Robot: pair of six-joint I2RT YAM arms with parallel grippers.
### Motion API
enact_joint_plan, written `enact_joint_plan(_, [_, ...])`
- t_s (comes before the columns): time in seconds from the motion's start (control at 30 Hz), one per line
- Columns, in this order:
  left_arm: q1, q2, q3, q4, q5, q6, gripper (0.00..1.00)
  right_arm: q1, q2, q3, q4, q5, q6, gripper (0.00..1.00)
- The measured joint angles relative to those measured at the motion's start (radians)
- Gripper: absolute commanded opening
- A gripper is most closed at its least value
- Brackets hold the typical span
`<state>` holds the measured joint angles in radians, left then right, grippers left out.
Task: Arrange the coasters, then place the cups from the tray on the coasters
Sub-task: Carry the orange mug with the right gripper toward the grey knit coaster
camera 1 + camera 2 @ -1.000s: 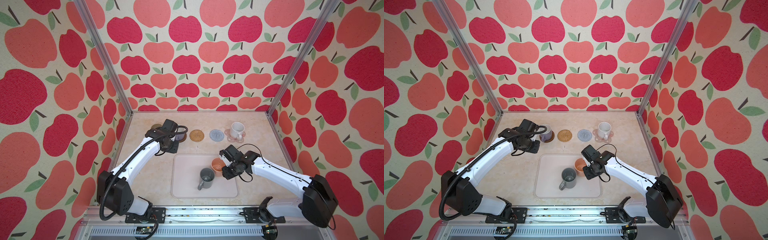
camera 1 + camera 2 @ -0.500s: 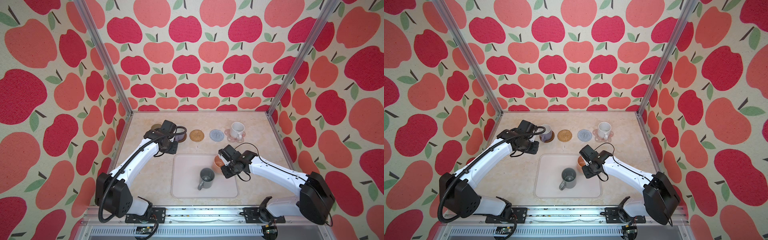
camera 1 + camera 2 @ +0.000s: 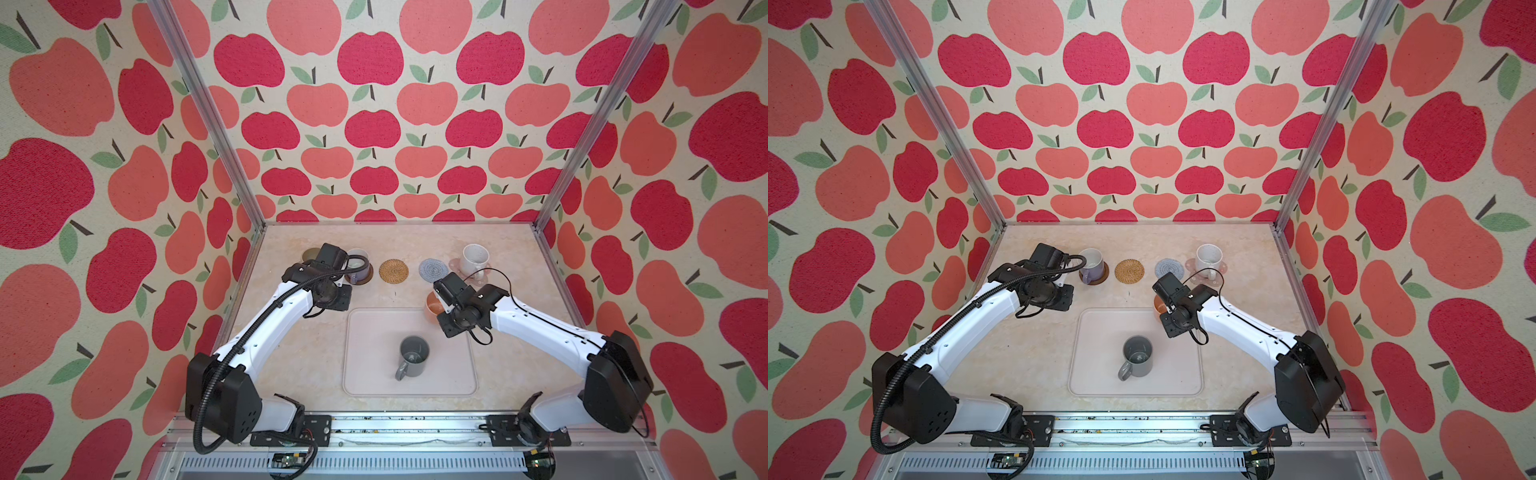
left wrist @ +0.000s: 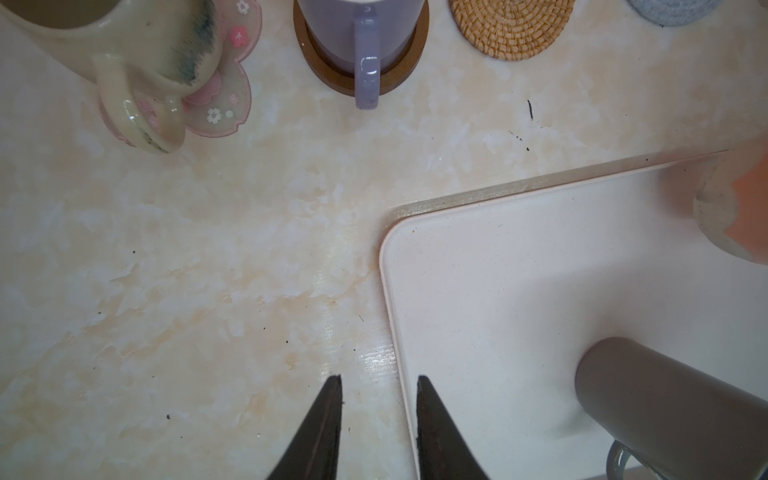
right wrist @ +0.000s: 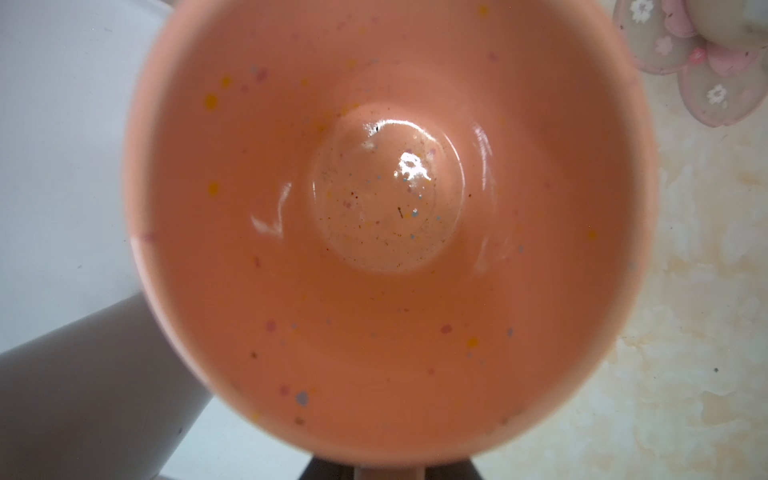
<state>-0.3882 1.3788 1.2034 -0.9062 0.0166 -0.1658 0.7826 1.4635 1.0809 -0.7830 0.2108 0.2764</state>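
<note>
Since a bare grey coaster (image 3: 433,270) lies at its 12 o'clock, my right tool (image 5: 390,471) clamps the handle of the peach mug (image 5: 390,208) at the 1 o'clock edge of the tray (image 3: 374,328); my left tool (image 4: 379,384) hangs apart, empty.

Bright even light, soft shadows, glare inside blurry peach-orange mug (image 5: 386,208)

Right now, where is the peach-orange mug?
In both top views the peach-orange mug is right of centre, at the far right corner of the tray, held by the right gripper, just nearer than the grey-blue knitted coaster.
</note>
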Motion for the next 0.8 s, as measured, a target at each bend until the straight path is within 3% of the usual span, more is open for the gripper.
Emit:
enact_joint_plan(0.5, [0.028, 0.000, 0.001, 0.009, 0.026, 0.000, 0.33, -0.191, 0.175, 0.229, -0.011, -0.022, -0.089, 0.00])
enact_joint_plan(0.8, [0.044, 0.031, 0.033, 0.009, 0.026, 0.002, 0.33, -0.245, 0.322, 0.378, -0.014, -0.052, -0.112, 0.00])
